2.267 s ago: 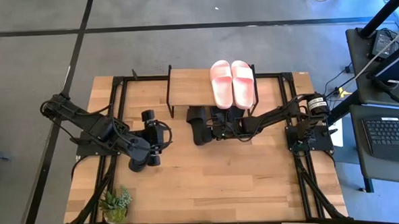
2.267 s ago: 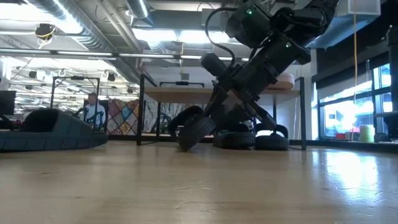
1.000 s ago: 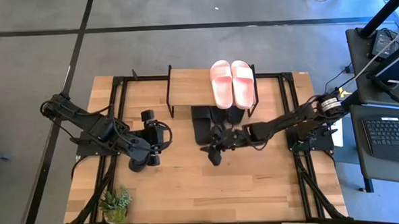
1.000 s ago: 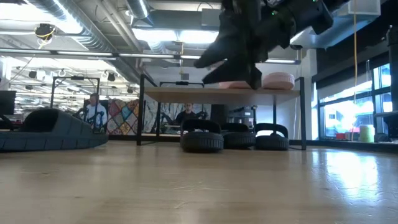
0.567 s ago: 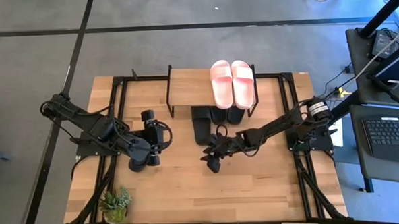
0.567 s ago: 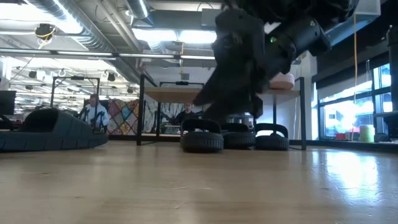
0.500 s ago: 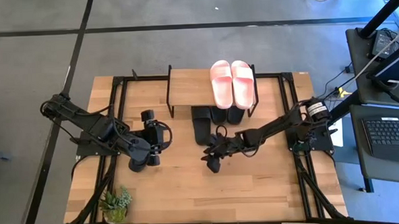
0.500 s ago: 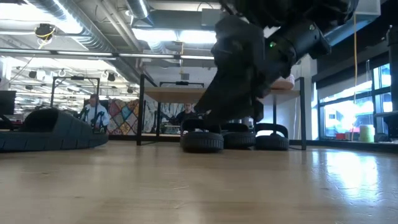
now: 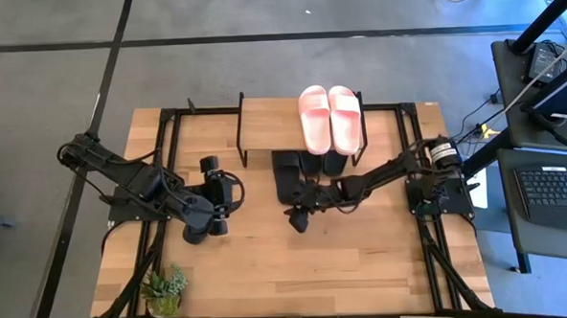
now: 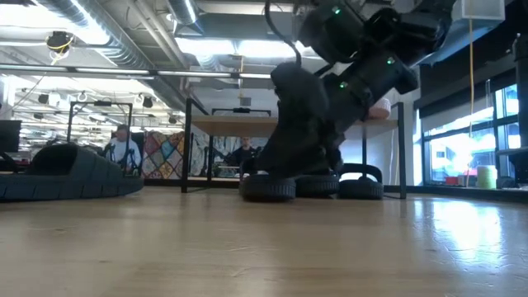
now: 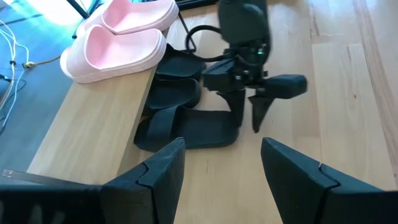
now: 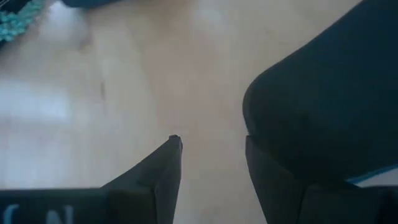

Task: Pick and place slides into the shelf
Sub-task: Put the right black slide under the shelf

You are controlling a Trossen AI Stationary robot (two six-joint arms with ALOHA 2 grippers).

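From my overhead feed I have the small green plant (image 9: 164, 289) at the near left corner of the table (image 9: 365, 261), and above it my left arm lies stretched across the left side of the boards. The left gripper (image 9: 224, 202) is parked well short of the shelf, its two fingers spread with bare wood and the edge of a black slide between them in the wrist feed, holding nothing. A black slide (image 10: 70, 173) lies on the table at the left edge of my low feed, well apart from the others. Moving right, the shelf (image 9: 272, 124) stands at the far middle of the table, its light top board bare on the left half, while the pale pink pair (image 9: 331, 118) sits side by side on the right half. Under and just in front of that board I see three black slides (image 9: 303, 168) on the tabletop; the leftmost one (image 11: 189, 127) sticks out farthest toward me. Just in front of that one is my right gripper (image 9: 299, 219), pointing down at the wood, fingers apart and empty; its wrist feed shows table between them and a dark rounded shape beside one finger that I cannot identify. The right arm runs back from there to its base at the table's right edge.
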